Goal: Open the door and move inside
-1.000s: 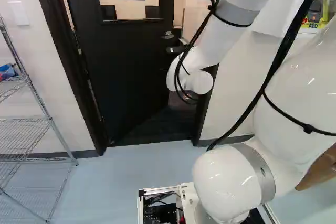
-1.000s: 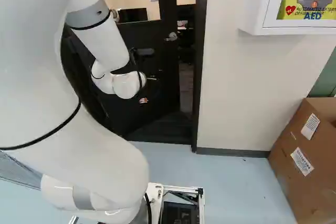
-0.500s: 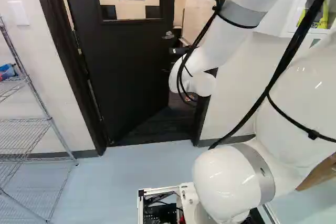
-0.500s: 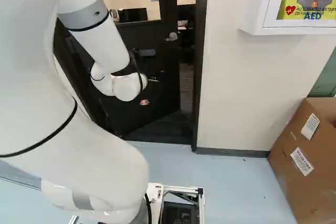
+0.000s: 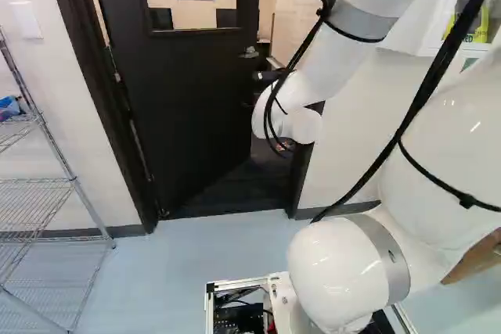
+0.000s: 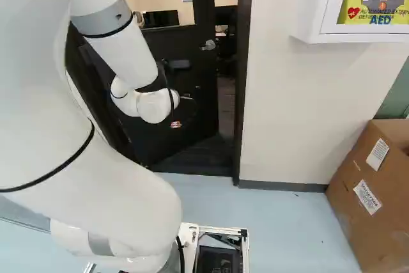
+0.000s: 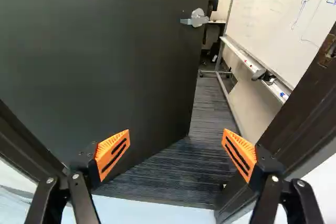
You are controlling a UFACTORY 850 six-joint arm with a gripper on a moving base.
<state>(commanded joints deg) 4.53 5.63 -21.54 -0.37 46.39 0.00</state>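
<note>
door of flat black panelling [image 5: 184, 91] looked heavy and stiff, best pushed near its silver metal lever [image 7: 196, 19], the black, orange-padded hand [image 7: 176, 139] spread wide, empty.

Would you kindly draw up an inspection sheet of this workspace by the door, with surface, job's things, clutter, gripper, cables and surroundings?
Surface: pale blue floor before the doorway; dark striped floor beyond.
Job's things: black door partly open, swung inward; lever handle ungripped.
Clutter: brown box against the wall at the right of the right base view.
Gripper: open, nothing between its fingers.
Cables: black cables running along the arm in loose curves.
Surroundings: wire shelf left of the doorway; white cabinet on the wall; whiteboard inside.
</note>
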